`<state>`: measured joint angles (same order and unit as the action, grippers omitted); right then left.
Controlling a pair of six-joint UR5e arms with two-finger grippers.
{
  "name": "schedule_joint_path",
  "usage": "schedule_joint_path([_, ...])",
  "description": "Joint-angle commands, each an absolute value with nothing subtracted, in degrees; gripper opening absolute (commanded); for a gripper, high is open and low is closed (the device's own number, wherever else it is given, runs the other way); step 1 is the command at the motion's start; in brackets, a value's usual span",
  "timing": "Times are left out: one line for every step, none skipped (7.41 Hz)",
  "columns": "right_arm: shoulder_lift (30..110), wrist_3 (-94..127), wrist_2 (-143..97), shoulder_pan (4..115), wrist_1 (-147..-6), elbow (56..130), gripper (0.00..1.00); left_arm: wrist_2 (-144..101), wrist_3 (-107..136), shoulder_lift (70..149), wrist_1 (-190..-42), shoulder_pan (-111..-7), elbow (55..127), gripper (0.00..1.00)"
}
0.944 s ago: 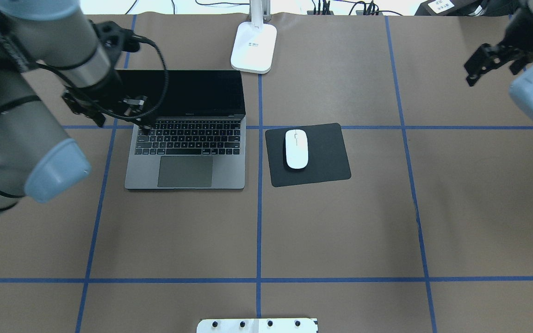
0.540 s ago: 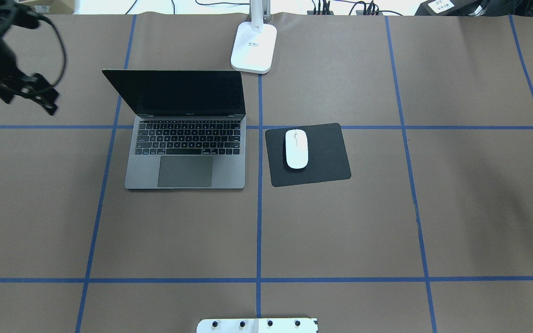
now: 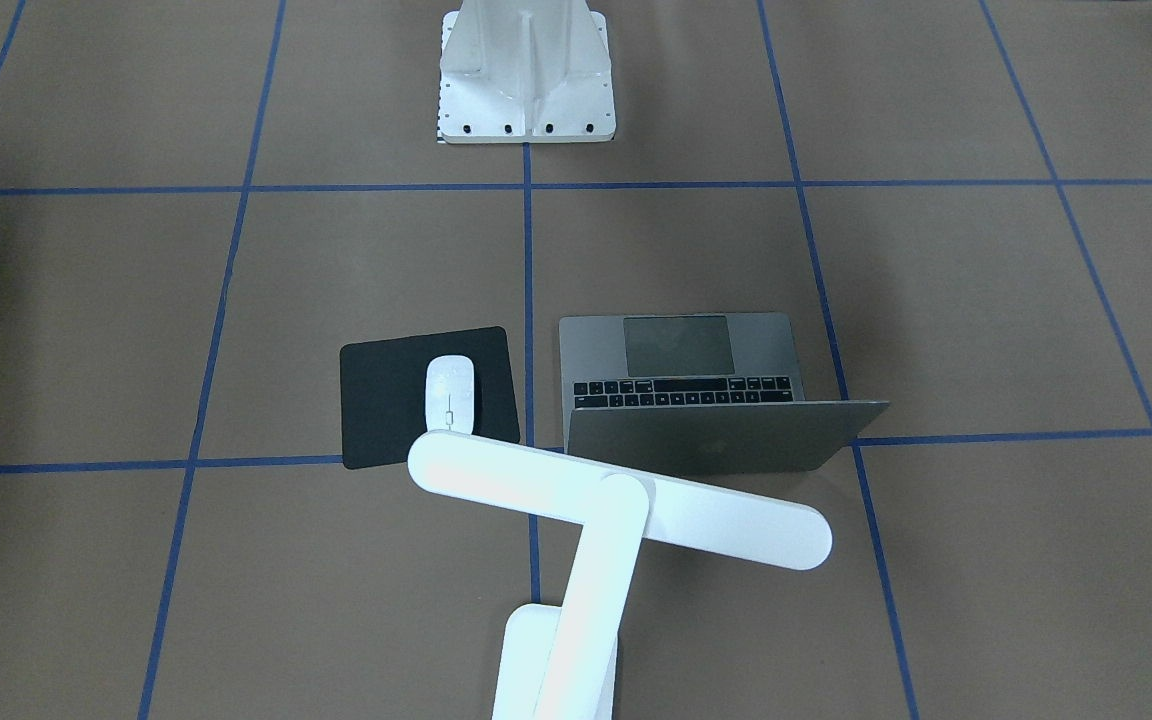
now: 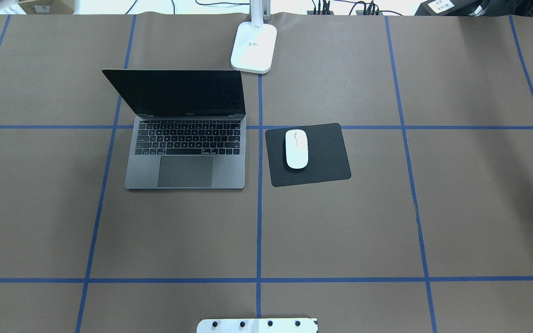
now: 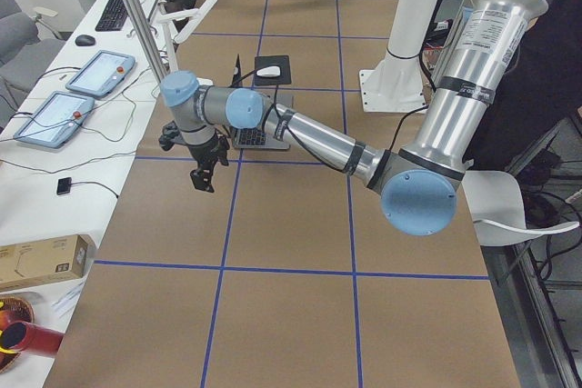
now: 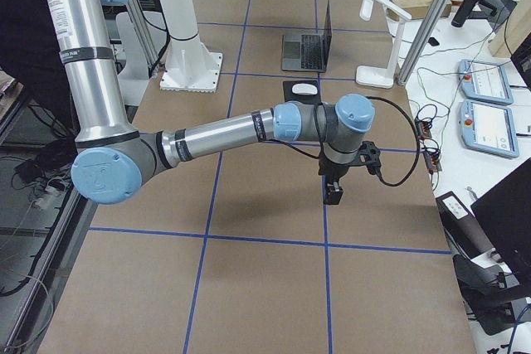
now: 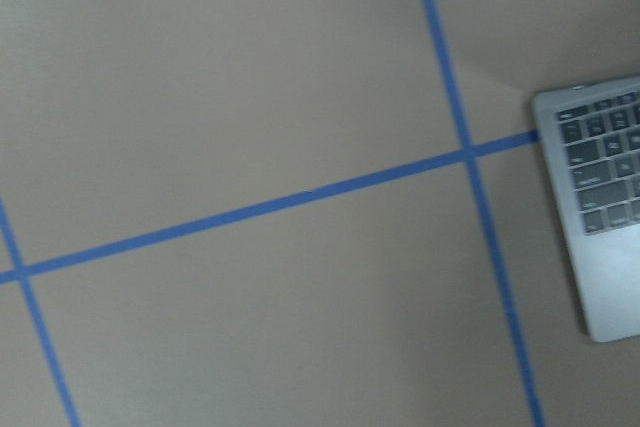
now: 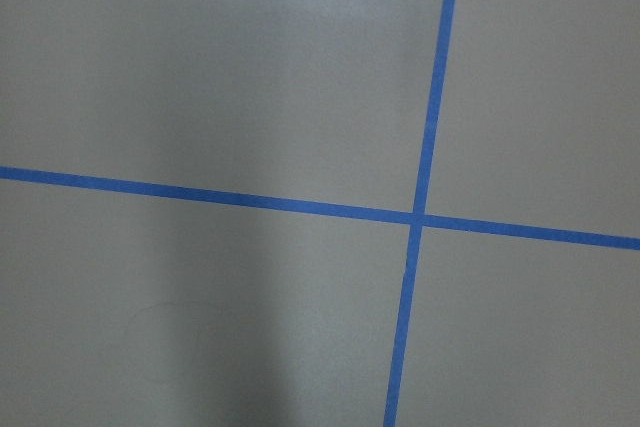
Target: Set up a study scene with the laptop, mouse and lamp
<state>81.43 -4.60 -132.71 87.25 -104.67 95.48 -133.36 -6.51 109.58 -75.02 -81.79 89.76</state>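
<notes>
The laptop (image 4: pixel 185 152) stands open left of the table's middle, screen dark. To its right the white mouse (image 4: pixel 296 149) lies on a black mouse pad (image 4: pixel 324 157). The lamp's base (image 4: pixel 253 46) sits at the far edge, and the lamp's bar head (image 3: pixel 616 500) stands up beyond the laptop lid and the pad. My left gripper (image 5: pixel 202 179) hovers over bare table off the laptop's left side, points down, and whether it is open or shut I cannot tell. My right gripper (image 6: pixel 333 194) hangs over bare table beyond the mouse pad, its state equally unclear. The left wrist view catches the laptop's corner (image 7: pixel 600 207).
The white robot pedestal (image 3: pixel 526 80) is bolted at the robot's side of the table. Blue tape lines (image 8: pixel 420 217) grid the brown surface. A side bench with teach pendants (image 5: pixel 100 74) and cables runs along the far edge.
Both arms have swung outward and left the overhead view: the left one away from the laptop's keyboard to the left, the right one off to the right. Laptop, mouse and lamp stayed put.
</notes>
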Motion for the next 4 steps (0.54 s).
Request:
schedule_joint_path([83.75, -1.70, -132.37, 87.45, -101.35, 95.98, 1.00, -133.59, -8.26, 105.59, -82.85, -86.21, 84.03, 0.99])
schedule_joint_path([86.11, 0.51, -132.36, 87.45, -98.99, 97.72, 1.00, -133.59, -8.17, 101.47, -88.54, -86.74, 84.11, 1.00])
schedule_joint_path([88.57, 0.61, -132.45, 87.45, -95.92, 98.00, 1.00, -133.59, -8.17, 99.95, -89.81, -86.84, 84.20, 1.00])
schedule_joint_path([89.03, 1.66, -132.45, 87.45, -94.84, 98.00, 1.00, -133.68, -8.17, 99.24, -90.00, -86.92, 84.29, 1.00])
